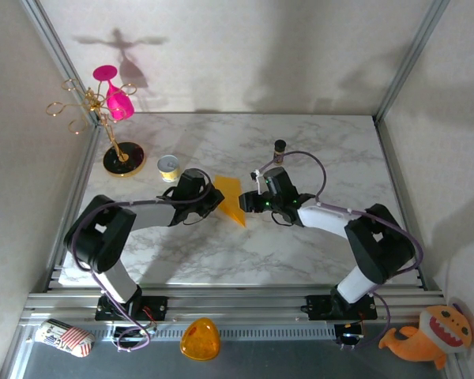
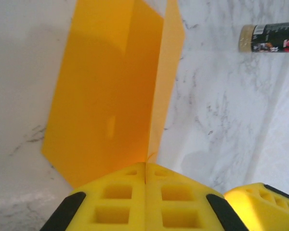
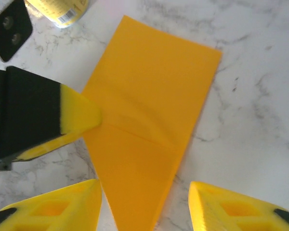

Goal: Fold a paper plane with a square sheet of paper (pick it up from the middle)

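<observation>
Lying on the white marble table (image 1: 324,150), the folded paper (image 1: 231,199) is pinched by left fingers (image 2: 111,202), right fingers (image 3: 62,207) spread apart.

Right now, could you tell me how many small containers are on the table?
2: a yellow tin left of the paper, a dark jar behind the right gripper. Others may be hidden.

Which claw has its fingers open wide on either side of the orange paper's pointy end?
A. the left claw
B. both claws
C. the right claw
C: the right claw has its yellow fingers spread apart with the orange paper pointing between them, while the left claw is pinched shut at the paper's edge.
</observation>
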Controlling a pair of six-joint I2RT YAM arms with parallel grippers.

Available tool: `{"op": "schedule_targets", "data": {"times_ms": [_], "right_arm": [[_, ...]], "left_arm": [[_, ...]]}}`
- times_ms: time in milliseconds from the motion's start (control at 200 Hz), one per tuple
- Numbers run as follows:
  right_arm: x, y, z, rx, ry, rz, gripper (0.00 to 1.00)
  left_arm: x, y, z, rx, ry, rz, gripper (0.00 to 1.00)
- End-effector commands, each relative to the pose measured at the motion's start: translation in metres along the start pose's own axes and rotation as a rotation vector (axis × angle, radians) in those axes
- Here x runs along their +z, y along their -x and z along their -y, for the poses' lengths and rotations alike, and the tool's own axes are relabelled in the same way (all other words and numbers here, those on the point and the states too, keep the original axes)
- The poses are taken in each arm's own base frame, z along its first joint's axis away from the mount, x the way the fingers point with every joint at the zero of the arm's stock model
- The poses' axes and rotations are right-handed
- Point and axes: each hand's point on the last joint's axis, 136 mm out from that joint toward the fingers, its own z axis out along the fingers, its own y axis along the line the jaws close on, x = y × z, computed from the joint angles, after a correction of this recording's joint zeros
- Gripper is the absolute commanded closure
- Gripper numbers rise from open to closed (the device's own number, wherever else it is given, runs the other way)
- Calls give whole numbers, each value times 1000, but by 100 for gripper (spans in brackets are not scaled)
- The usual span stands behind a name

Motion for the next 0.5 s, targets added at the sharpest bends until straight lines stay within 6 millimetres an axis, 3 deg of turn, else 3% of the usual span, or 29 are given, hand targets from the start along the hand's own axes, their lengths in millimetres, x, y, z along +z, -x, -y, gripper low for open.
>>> {"op": "schedule_targets", "data": {"times_ms": [0,195,496], "right_arm": [[-4,3,1,-189,-84,85,48],[2,-14,-18,-379,-140,113,50],[21,-32,-25,-472,-203,103,55]], "left_arm": [[-9,3,2,-51,37,75,98],[-11,-1,0,-88,63,106,98],[-9,-4,-1,-99,79,101,98]]}}
